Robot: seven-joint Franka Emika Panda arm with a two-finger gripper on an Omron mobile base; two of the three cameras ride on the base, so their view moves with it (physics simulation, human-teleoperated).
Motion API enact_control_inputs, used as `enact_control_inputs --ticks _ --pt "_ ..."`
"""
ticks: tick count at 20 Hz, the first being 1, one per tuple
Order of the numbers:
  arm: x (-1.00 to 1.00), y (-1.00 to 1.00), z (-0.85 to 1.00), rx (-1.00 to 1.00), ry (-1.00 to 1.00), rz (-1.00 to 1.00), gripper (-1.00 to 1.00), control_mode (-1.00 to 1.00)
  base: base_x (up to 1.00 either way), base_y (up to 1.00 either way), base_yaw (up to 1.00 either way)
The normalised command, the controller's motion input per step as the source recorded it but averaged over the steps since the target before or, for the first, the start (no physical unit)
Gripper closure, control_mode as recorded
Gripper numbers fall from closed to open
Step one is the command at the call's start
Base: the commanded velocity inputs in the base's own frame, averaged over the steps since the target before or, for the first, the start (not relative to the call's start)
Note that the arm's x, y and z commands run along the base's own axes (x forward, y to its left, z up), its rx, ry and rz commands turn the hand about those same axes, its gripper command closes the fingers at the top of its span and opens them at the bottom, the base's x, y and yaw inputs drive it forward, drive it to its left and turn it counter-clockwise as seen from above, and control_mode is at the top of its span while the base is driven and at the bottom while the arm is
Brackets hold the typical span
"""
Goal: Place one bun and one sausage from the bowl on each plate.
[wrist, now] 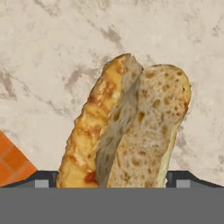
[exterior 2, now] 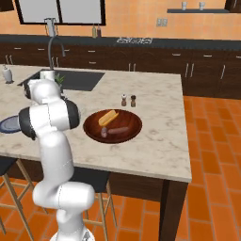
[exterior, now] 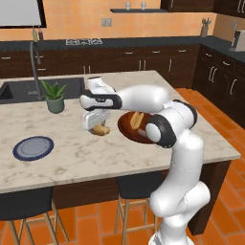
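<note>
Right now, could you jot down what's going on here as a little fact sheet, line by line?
Setting: marble-topped kitchen island
Gripper: over the counter, left of the bowl, fingers spread around a bun
Bun in the gripper: split open, held lengthwise between the fingertips
Bowl: dark reddish-brown, still holds one bun and two sausages
Dark blue plate: on the island's left, nothing on it
Nearby: potted plant by the sink, salt and pepper shakers behind the bowl
</note>
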Motion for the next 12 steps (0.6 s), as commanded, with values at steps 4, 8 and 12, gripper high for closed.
enact_control_inputs --ticks 4,8,12 --pt "0.31 1.0 -0.01 -0.12 0.0 0.0 1.0 -1.0 0.0 0.0 0.0" --pt "0.09 1.0 -0.02 0.0 -0.08 -0.16 1.0 -1.0 0.0 0.0 0.0" --pt "0.04 0.94 -0.03 0.0 -0.03 -0.13 1.0 -1.0 0.0 0.0 0.0"
